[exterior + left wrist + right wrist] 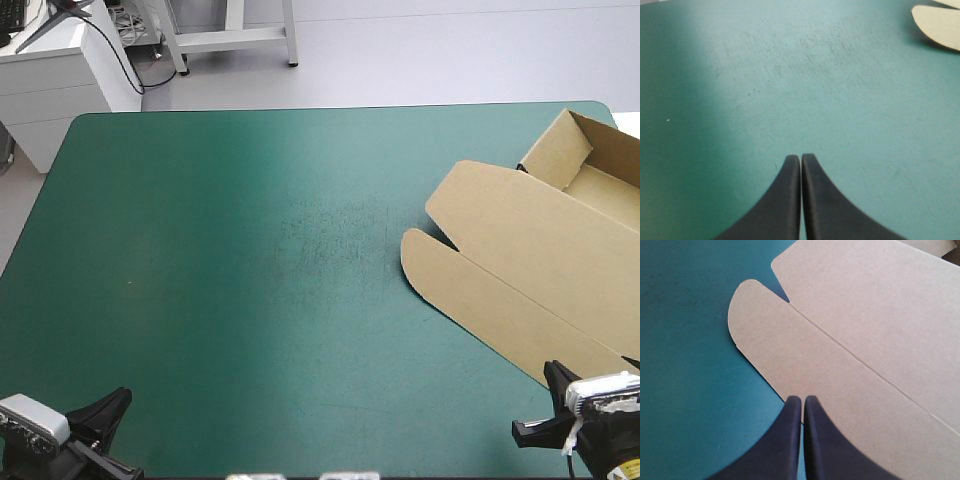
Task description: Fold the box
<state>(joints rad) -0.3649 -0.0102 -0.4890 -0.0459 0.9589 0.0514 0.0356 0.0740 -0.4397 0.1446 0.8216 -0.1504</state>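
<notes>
The brown box (530, 250) lies at the table's right side as an open tray (590, 175) with raised walls at the far right. Its lid lies flat toward the table's middle, ending in a rounded flap (425, 255). My right gripper (550, 372) is shut at the front right, its tips (803, 399) right at the near edge of the lid's front strip (840, 370), holding nothing. My left gripper (118, 398) is shut at the front left corner, far from the box. In the left wrist view it (801, 157) points over bare cover, with the flap's tip (940, 22) far ahead.
The teal-green cover (250, 250) spreads from the box to the table's left edge, with faint scuff marks (330, 225) near its middle. The box runs past the table's right edge in the high view.
</notes>
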